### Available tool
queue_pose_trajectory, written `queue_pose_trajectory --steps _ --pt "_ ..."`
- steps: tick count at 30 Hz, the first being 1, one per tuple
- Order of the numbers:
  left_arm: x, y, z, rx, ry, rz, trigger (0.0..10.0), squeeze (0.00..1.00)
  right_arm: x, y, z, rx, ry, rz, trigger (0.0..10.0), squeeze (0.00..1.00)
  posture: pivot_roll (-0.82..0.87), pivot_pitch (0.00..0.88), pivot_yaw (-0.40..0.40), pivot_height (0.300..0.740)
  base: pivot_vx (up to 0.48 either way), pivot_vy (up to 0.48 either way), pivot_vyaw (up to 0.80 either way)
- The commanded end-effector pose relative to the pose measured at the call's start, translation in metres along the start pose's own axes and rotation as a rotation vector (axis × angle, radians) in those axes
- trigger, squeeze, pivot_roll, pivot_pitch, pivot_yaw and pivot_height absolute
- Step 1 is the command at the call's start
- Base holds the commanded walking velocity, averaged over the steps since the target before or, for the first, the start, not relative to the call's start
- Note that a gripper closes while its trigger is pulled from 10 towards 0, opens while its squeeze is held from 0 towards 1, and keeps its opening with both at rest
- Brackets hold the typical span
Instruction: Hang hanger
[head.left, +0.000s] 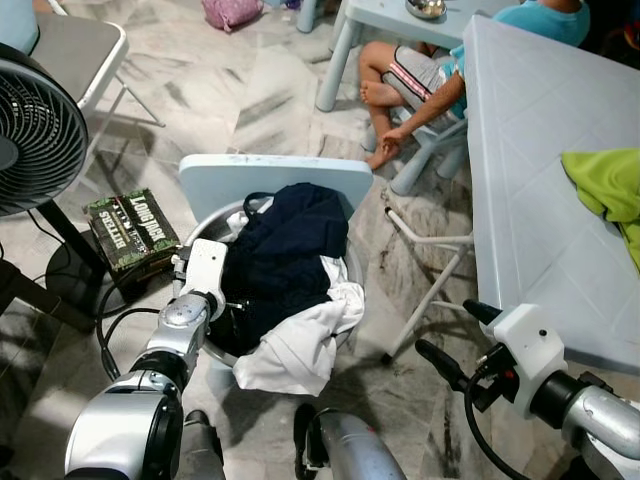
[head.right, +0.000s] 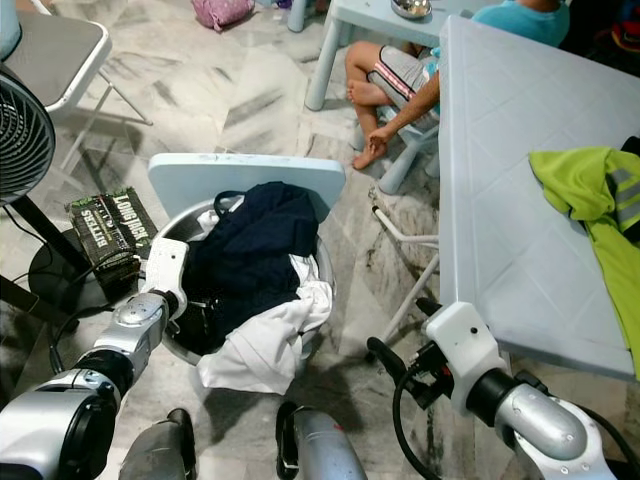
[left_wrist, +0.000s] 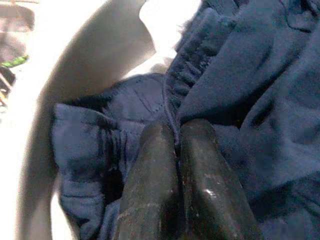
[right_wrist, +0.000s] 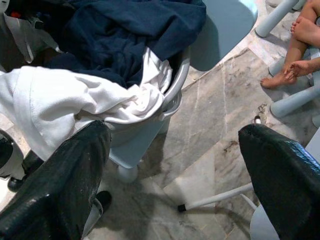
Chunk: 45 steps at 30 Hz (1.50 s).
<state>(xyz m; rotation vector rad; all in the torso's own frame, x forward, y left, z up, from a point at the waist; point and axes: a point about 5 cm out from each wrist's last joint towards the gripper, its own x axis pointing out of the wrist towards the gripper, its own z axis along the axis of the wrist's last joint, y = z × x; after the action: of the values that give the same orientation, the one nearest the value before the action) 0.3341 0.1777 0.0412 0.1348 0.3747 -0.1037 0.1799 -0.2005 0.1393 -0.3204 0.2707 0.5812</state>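
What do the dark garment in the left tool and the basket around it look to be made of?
The dark garment, pinched in the shut left tool, looks like soft navy knit cloth, likely cotton: matte, with a gathered seam and limp folds. The basket looks like moulded pale plastic: a smooth, rigid, slightly glossy rim. The white cloth draped over its edge seems thin woven fabric, though that is less certain.

I see a round grey laundry basket (head.left: 352, 262) on the seat of a plastic chair, holding a dark navy garment (head.left: 285, 250) with a white cloth (head.left: 300, 345) spilling over its near rim. My left gripper (left_wrist: 177, 145) sits inside the basket at its left rim, fingers pressed together on the navy garment. A pale blue plastic chair back (head.left: 270, 172) stands just behind the basket. A green printed box (head.left: 130, 230) lies left of it, beside a black fan (head.left: 35, 130). My right gripper (head.left: 458, 338), spread wide, hangs right of the basket by the near edge of a light blue table (head.left: 530, 150). A lime-yellow garment (head.left: 610, 190) lies at the table's right edge.
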Motion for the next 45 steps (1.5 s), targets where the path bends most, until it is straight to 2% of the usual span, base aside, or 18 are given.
queue_pose_trajectory --steps 1,9,12,13,14,15,17,20,23,29,31,32,33,34,37,41,44,45 --pt "0.001 -0.001 0.006 0.007 -0.042 0.018 0.0 0.0 0.001 0.0 -0.005 0.012 0.023 -0.008 10.0 0.0 -0.3 0.26 -0.19 0.74 0.0 0.0 0.0" --pt "0.003 -0.007 0.032 0.058 -0.193 -0.008 0.0 0.0 0.016 -0.001 -0.004 0.018 -0.019 -0.037 10.0 0.0 -0.26 0.23 -0.156 0.74 0.0 0.0 0.0" --pt "0.002 -0.013 0.046 0.123 -0.291 -0.033 0.0 0.0 0.028 -0.001 -0.003 0.03 -0.045 -0.051 10.0 0.0 -0.2 0.206 -0.128 0.74 0.0 0.0 0.0" --pt "0.002 -0.013 0.046 0.123 -0.291 -0.033 0.0 0.0 0.028 -0.001 -0.003 0.03 -0.045 -0.051 10.0 0.0 -0.2 0.206 -0.128 0.74 0.0 0.0 0.0" --pt "0.0 -0.019 0.054 0.19 -0.361 -0.066 0.0 0.0 0.037 0.001 -0.003 0.04 -0.064 -0.055 10.0 0.0 -0.18 0.196 -0.115 0.74 0.0 0.0 0.0" --pt "0.0 -0.019 0.054 0.19 -0.361 -0.066 0.0 0.0 0.037 0.001 -0.003 0.04 -0.064 -0.055 10.0 0.0 -0.18 0.196 -0.115 0.74 0.0 0.0 0.0" --pt "-0.007 -0.037 0.061 0.306 -0.45 -0.166 0.0 0.0 0.05 0.005 -0.002 0.056 -0.098 -0.065 10.0 0.0 -0.14 0.178 -0.093 0.74 0.0 0.0 0.0" --pt "-0.01 -0.045 0.062 0.337 -0.471 -0.21 0.0 0.0 0.055 0.006 -0.001 0.064 -0.109 -0.071 10.0 0.0 -0.12 0.169 -0.083 0.74 0.0 0.0 0.0" --pt "-0.02 -0.072 0.059 0.448 -0.491 -0.371 0.0 0.0 0.069 0.008 0.002 0.082 -0.144 -0.086 10.0 0.0 -0.08 0.151 -0.057 0.74 0.0 0.0 0.0" --pt "-0.029 -0.089 0.051 0.489 -0.459 -0.455 0.0 0.0 0.081 0.009 0.003 0.092 -0.176 -0.111 10.0 0.0 -0.05 0.13 -0.028 0.74 0.0 0.0 0.0" --pt "-0.034 -0.098 0.047 0.476 -0.425 -0.505 0.0 0.0 0.084 0.009 0.003 0.094 -0.182 -0.12 10.0 0.0 -0.04 0.124 -0.02 0.74 0.0 0.0 0.0" --pt "-0.04 -0.107 0.041 0.455 -0.379 -0.562 0.0 0.0 0.089 0.008 0.002 0.097 -0.19 -0.134 10.0 0.0 -0.02 0.114 -0.008 0.74 0.0 0.0 0.0" --pt "-0.04 -0.107 0.041 0.455 -0.379 -0.562 0.0 0.0 0.089 0.008 0.002 0.097 -0.19 -0.134 10.0 0.0 -0.02 0.114 -0.008 0.74 0.0 0.0 0.0" --pt "-0.044 -0.117 0.03 0.447 -0.313 -0.618 0.0 0.0 0.094 0.007 0.003 0.102 -0.202 -0.149 10.0 0.0 -0.01 0.11 -0.002 0.74 0.0 0.0 0.0" --pt "-0.045 -0.122 0.022 0.451 -0.25 -0.656 0.0 0.0 0.1 0.006 0.006 0.099 -0.22 -0.163 10.0 0.0 0.0 0.103 0.005 0.74 0.0 0.0 0.0" --pt "-0.042 -0.14 0.002 0.535 -0.081 -0.794 0.0 0.0 0.104 0.0 0.01 0.065 -0.233 -0.213 10.0 0.0 0.0 0.09 0.01 0.74 0.0 0.0 0.0" --pt "-0.044 -0.149 -0.003 0.617 -0.025 -0.865 0.0 0.0 0.102 -0.006 0.008 0.05 -0.227 -0.252 10.0 0.0 -0.01 0.086 0.013 0.74 0.0 0.0 0.0" --pt "-0.044 -0.151 -0.003 0.627 -0.014 -0.87 1.2 0.0 0.101 -0.007 0.007 0.043 -0.223 -0.262 10.0 0.0 -0.02 0.08 0.017 0.74 0.0 0.0 0.0"
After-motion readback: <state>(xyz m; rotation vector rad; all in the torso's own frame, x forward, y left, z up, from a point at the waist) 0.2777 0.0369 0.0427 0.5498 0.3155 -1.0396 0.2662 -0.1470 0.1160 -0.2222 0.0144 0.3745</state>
